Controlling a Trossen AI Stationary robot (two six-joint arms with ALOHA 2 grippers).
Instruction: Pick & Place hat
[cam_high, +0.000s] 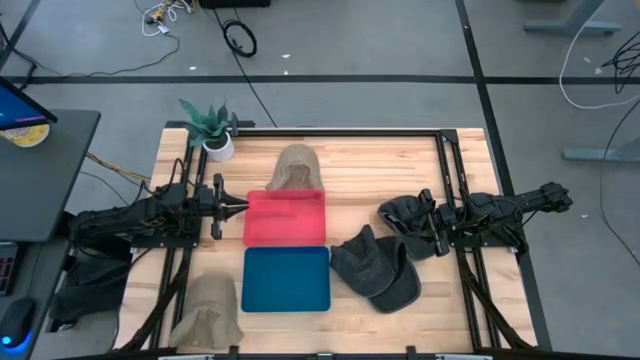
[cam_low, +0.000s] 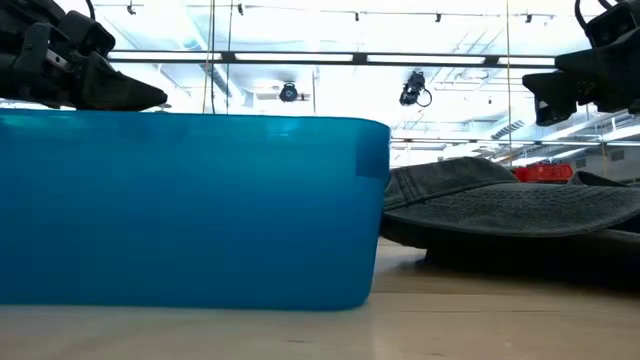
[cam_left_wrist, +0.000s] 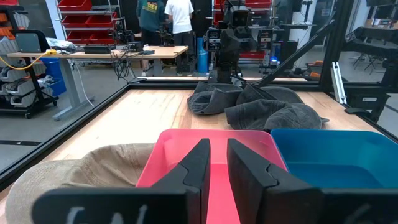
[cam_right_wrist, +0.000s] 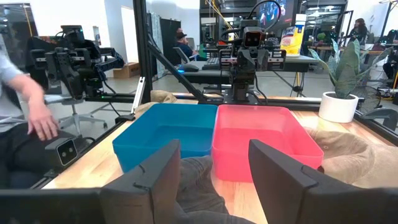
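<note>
1. Hovering just beside the red bin (cam_high: 286, 217), on the side away from the dark hats, the left gripper (cam_high: 238, 208) points at the bin's edge with its fingers (cam_left_wrist: 193, 171) nearly closed, only a thin gap between them and nothing in it.
2. The right gripper (cam_high: 392, 214) hangs on the opposite side of the red bin, above the dark grey hats (cam_high: 378, 265); its fingers (cam_right_wrist: 152, 174) stand wide apart and hold nothing, with grey cloth showing below the gap.
3. Those dark hats lie in a slumped, overlapping heap near the red bin's corner, just beside the blue bin (cam_high: 286, 279), which sits touching the red one.
4. A tan hat (cam_high: 296, 167) lies against the far edge of the red bin, near the potted plant (cam_high: 212, 127); another tan hat (cam_high: 208, 313) rests just left of the blue bin, well apart from the red.
5. The hats look light, soft and floppy, so I judge they will sag and fold when lifted; overlapping pieces may drag along.
6. A pinch on a raised fold of the crown, or on the stiffer brim edge, seems the safest hold.
</note>
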